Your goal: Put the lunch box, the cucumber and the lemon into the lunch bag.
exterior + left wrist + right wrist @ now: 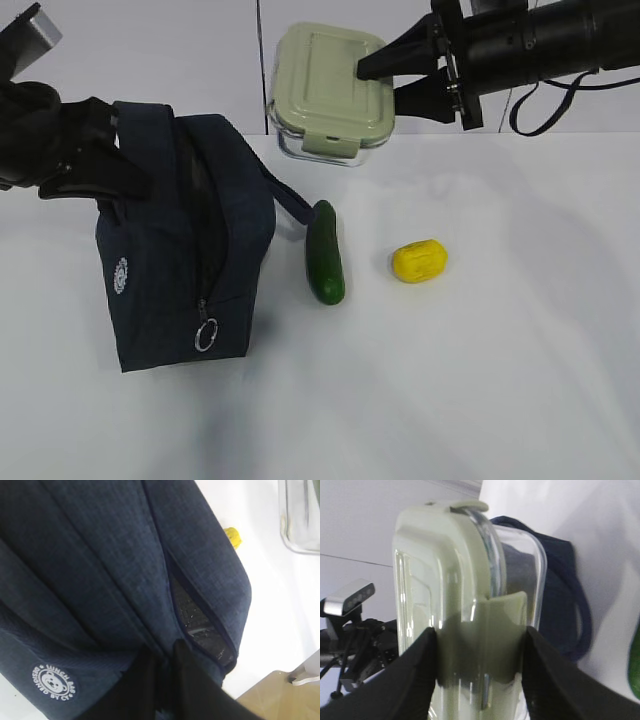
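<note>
The navy lunch bag (180, 240) stands on the white table at the left, its zipper partly open in the left wrist view (200, 620). My left gripper (125, 165) is shut on the bag's top fabric (165, 665). My right gripper (378, 82) is shut on the lunch box (330, 92), holding it in the air above the table to the right of the bag's top; the box fills the right wrist view (470, 610). The cucumber (325, 252) lies right of the bag. The lemon (419, 261) lies right of the cucumber.
A white wall stands behind the table. A ring pull (206, 335) hangs at the bag's front lower end. A handle strap (290, 198) sticks out toward the cucumber. A wooden floor patch (280, 695) shows past the table edge.
</note>
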Tool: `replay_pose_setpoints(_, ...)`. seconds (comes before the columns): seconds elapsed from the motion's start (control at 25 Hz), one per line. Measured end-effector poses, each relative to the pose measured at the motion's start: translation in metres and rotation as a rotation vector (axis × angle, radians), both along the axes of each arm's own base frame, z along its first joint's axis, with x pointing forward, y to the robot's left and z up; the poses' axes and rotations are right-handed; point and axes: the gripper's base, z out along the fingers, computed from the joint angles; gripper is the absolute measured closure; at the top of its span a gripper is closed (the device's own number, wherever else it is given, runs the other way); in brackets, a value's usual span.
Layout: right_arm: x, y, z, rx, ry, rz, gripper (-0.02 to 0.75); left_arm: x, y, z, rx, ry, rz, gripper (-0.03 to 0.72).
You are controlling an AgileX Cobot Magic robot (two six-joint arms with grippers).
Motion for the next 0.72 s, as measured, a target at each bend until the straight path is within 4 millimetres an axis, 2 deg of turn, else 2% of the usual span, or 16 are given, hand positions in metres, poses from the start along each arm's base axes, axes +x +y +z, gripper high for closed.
replay_pose_setpoints(0.52,-0.013,0.044,0.003,0.041,0.006,0.092,0.362,-0.004,-0.001,-0.001,-0.005,0.029,-0.031,0.669)
replay_pose_setpoints(0.72,-0.014,0.054,0.001,0.062,0.019,0.107,0.362,-0.004,-0.002,-0.001,-0.006,0.032,-0.034,0.669)
